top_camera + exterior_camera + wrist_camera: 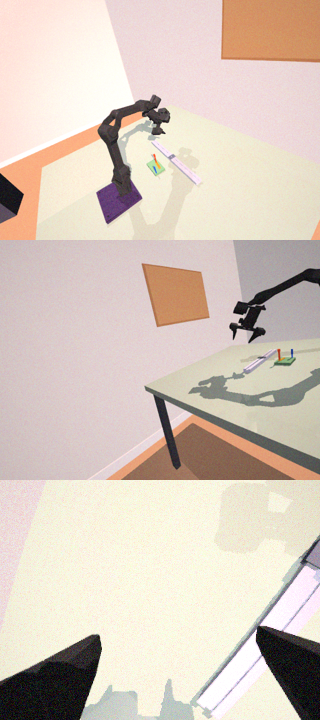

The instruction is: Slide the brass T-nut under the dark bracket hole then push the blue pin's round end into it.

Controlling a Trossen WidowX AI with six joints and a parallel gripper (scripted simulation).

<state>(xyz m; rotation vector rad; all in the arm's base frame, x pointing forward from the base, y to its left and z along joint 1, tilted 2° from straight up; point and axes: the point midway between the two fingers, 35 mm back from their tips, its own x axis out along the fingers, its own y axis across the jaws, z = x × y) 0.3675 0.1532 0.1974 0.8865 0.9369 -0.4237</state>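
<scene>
Hand (165, 124) (241, 341) (179, 638): one, fingers spread, nothing between; high over bench (232, 180) (180, 382) (125, 580), near end of rail (186, 170) (254, 365) (287, 610).
Nut (158, 165) (282, 359): one, at tray (150, 165) (283, 364), handle (154, 157) (278, 354) upright.
Pin (154, 169) (292, 353): one, upright in tray.
Bracket (171, 156) (261, 357) (314, 557): on rail.
Risks, as judged: wide fingers, descending off-centre, may knock handle or clip pin; loose grip may let nut swivel, missing slot; crooked tipping may jam nut against lips; nut short of hole would block pin.

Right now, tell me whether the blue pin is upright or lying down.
Upright: in the exterior view, the blue pin stands up from the green tray.
</scene>
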